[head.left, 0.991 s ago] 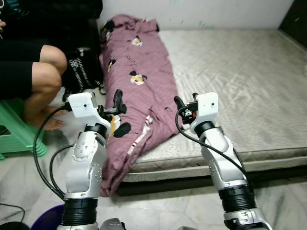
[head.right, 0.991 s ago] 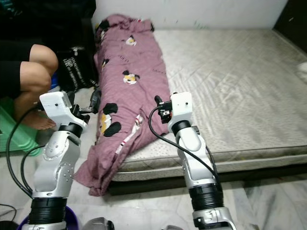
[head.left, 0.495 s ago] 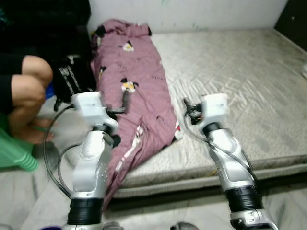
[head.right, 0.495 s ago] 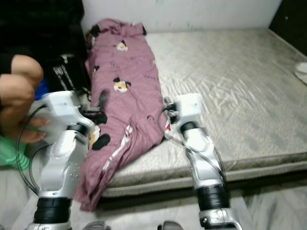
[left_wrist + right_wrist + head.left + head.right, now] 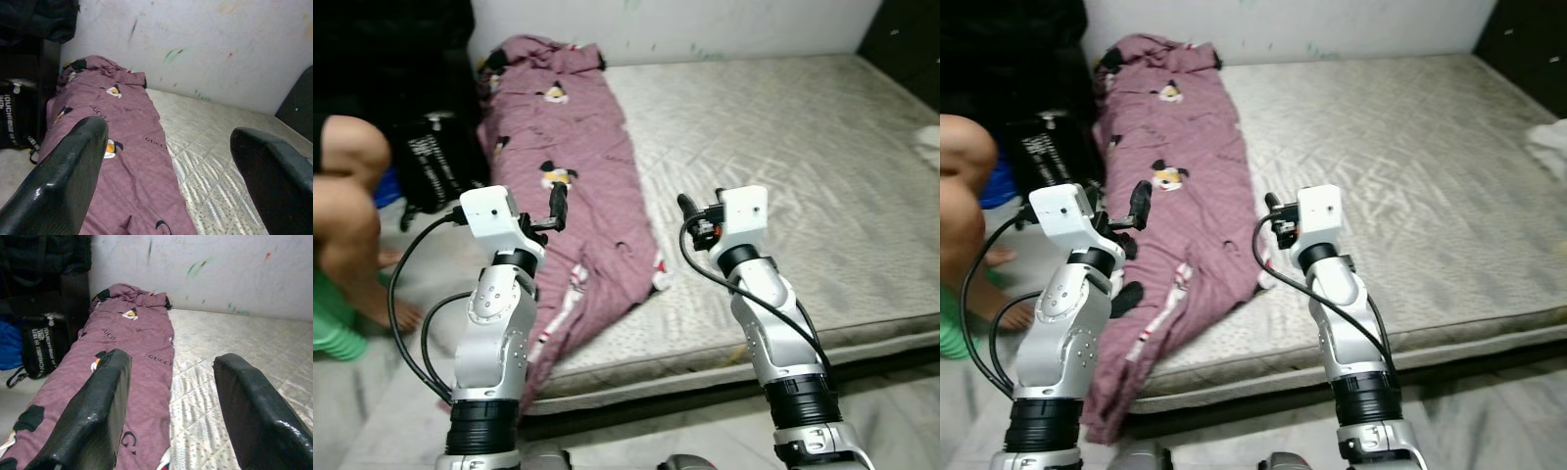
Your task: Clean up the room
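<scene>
Camera shifted; blanket (image 5: 132, 357) reads "GUCCI"; both tools spread, empty.

Items you cannot fully see: the person (image 5: 342, 186) at left is cut by the frame edge, showing you knee, shin and foot, with the green stool (image 5: 328, 328) under them mostly out of frame. The blanket (image 5: 573, 176) hangs over the mattress (image 5: 783, 147) edge, its lower end hidden behind the left arm (image 5: 494, 333). A pale item (image 5: 1549, 147) at the far right is cropped and too small to identify; the lettering on the black bag (image 5: 431, 171) is only partly readable.
</scene>
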Controlling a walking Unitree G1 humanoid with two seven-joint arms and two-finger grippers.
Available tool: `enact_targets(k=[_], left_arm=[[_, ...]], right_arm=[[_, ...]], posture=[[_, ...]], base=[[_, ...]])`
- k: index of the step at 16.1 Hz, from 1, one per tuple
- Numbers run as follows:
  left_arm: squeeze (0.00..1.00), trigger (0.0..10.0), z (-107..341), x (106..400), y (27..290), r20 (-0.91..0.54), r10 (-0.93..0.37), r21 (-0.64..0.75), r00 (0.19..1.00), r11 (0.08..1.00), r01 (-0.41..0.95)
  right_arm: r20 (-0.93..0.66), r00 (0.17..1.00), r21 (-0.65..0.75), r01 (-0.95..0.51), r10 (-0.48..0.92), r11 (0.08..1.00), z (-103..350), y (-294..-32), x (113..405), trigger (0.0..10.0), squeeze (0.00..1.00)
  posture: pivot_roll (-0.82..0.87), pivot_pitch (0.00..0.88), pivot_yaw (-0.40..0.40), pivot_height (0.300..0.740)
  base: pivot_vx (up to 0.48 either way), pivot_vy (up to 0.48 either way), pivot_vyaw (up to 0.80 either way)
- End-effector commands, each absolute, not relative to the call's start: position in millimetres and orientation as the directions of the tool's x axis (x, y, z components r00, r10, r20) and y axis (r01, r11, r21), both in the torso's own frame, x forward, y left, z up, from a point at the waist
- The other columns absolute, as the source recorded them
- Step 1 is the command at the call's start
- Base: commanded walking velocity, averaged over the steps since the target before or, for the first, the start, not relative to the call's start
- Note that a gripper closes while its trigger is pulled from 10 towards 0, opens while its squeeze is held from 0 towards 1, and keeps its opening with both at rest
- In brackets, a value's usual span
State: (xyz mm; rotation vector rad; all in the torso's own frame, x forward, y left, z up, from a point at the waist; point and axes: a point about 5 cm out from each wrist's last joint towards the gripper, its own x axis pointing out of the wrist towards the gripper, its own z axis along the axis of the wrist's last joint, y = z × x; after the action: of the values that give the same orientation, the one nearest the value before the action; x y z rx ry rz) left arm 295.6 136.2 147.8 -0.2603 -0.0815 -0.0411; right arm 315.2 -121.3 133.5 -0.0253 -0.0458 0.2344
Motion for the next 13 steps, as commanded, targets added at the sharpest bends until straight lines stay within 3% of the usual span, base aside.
enact_targets(k=[1,7,10,13], left_arm=[[0.0,10.0,147,294,138,0.076,-0.027,-0.255,0.997,0.966,0.046],[0.0,10.0,152,298,139,0.091,-0.015,-0.253,0.996,0.967,0.037],[0.0,10.0,141,290,144,0.069,0.016,-0.239,0.997,0.971,0.001],[0.0,10.0,127,284,161,0.037,0.057,-0.133,0.998,0.99,-0.051]], right_arm=[[0.045,0.968,-0.043,-0.244,0.246,0.969,133,-116,313,10.0,0.0],[0.003,0.965,-0.092,-0.262,0.264,0.961,126,-122,316,10.0,0.0],[-0.023,0.966,-0.099,-0.26,0.259,0.961,116,-125,312,10.0,0.0],[-0.036,0.972,-0.082,-0.234,0.232,0.969,110,-123,315,10.0,0.0]], posture=[[0.02,0.005,-0.012,0.74],[0.04,0.012,-0.061,0.74],[0.05,0.0,-0.048,0.74],[0.05,0.004,-0.009,0.74]], base=[[0.0,0.48,0.0],[0.0,0.444,0.0],[0.0,0.0,0.0],[0.0,0.0,0.0]])
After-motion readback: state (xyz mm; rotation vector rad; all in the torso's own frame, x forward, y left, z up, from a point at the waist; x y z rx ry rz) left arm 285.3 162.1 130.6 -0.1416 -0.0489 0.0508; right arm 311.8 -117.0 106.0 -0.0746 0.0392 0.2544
